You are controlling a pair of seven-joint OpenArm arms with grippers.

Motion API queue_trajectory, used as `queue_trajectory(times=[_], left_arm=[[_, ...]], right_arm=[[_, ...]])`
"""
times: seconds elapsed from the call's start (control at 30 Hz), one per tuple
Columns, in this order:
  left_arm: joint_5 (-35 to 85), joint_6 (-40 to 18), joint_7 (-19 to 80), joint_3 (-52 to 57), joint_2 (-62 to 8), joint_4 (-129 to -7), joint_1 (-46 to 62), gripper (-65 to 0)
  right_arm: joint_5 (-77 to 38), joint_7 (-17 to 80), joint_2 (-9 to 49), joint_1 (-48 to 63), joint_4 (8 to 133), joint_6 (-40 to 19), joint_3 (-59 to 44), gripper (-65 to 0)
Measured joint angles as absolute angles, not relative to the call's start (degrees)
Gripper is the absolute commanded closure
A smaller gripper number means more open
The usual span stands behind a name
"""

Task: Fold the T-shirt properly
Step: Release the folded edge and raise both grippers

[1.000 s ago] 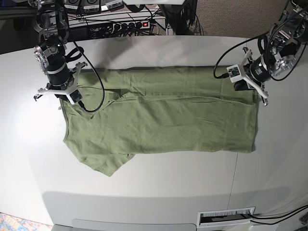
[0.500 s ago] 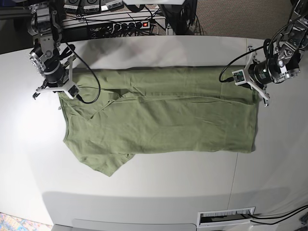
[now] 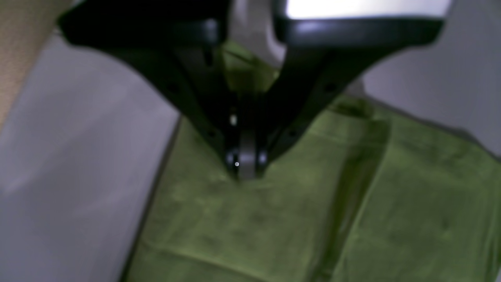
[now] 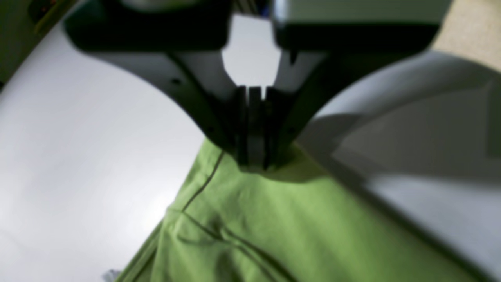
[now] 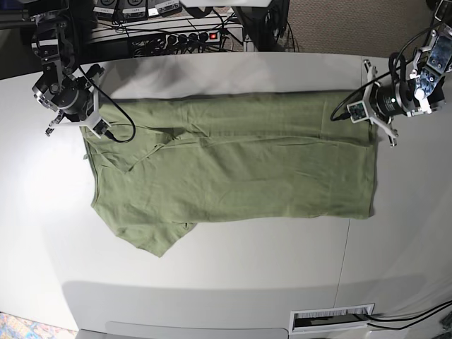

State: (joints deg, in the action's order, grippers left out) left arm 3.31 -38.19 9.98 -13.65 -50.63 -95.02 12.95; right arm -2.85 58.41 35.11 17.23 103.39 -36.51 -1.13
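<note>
T-shirt (image 5: 233,166) lies spread on the white bench (image 5: 226,275), far long edge already doubled over, one sleeve sticking out at near corner. Left gripper (image 3: 244,168) & right gripper (image 4: 252,162) sit at the two far corners w/ jaws together, apparently pinching the thin cloth edge there, tho blur hides how much is caught. Risk, imo: uneven pull by the 2 arms could slip a corner free or skew the fold; collar tag not visible, arms cut off at frame edges.
</note>
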Motion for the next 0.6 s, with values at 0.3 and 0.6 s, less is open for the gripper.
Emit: queue_trajectory(times=[0.3,0.6], left_arm=[[5.67,-37.78,6.87,-13.32,-53.87,-95.66,18.2,0.0],[6.96,-37.54,5.23,-13.06,-55.77,-96.23,21.67,0.0]], right_arm=[[-6.98,63.57,37.15,20.08,104.25,-36.51,-1.23,0.0],[-6.28,66.46,37.45,26.33,109.21,-37.17,-1.5,0.0]])
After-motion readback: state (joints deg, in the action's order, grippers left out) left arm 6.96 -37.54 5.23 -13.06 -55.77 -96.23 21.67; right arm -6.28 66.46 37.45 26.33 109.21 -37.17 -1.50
